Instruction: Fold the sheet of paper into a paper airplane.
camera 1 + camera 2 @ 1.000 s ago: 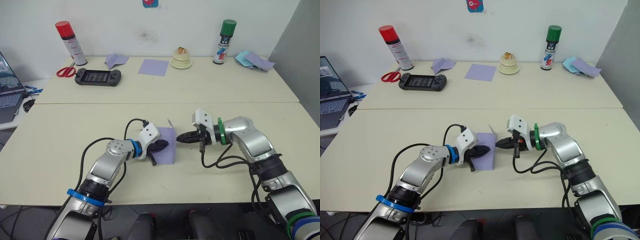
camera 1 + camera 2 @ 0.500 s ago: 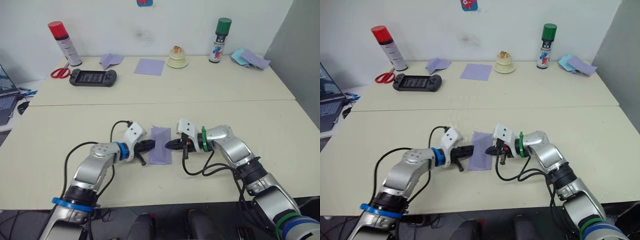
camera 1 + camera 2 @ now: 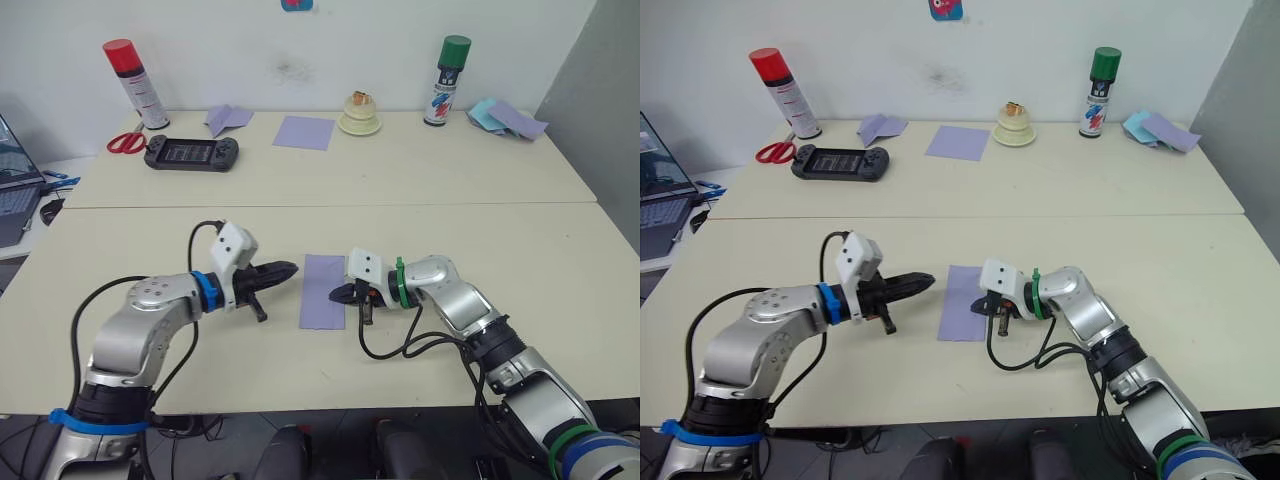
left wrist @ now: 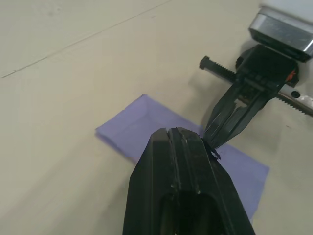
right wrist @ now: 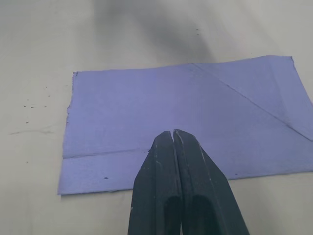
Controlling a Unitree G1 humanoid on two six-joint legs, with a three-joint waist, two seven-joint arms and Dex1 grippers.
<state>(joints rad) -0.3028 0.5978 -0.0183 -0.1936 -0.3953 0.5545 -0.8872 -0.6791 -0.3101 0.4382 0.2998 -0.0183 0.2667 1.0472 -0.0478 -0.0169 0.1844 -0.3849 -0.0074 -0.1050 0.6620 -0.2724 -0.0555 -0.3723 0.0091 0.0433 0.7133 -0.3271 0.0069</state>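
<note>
The sheet of paper point(image 3: 323, 291) lies flat on the near table as a narrow lavender rectangle, folded over, with a diagonal crease point(image 5: 254, 103). My right gripper point(image 3: 338, 294) is shut, and its tip rests on the sheet's right edge. The right wrist view has its closed fingertips point(image 5: 173, 134) over the paper point(image 5: 146, 107). My left gripper point(image 3: 290, 269) is shut and empty. It hovers just left of the sheet, pointing at it. In the left wrist view, its fingers point(image 4: 176, 137) are above the paper point(image 4: 142, 122), facing the right gripper point(image 4: 230, 127). The paper airplane is out of view.
On the far table stand a red spray can point(image 3: 131, 84), scissors point(image 3: 126, 143), a game controller point(image 3: 193, 152), a small lavender wedge point(image 3: 228, 118), a smooth lavender square point(image 3: 304, 132), a cream ornament point(image 3: 360, 115), a green-capped can point(image 3: 441, 80) and pale blue papers point(image 3: 505, 118). A laptop point(image 3: 15, 185) sits at the left.
My left gripper has drawn back to the left, off the sheet. My right gripper has moved left onto its right edge. The raised flap now lies flat. The camera has shifted.
</note>
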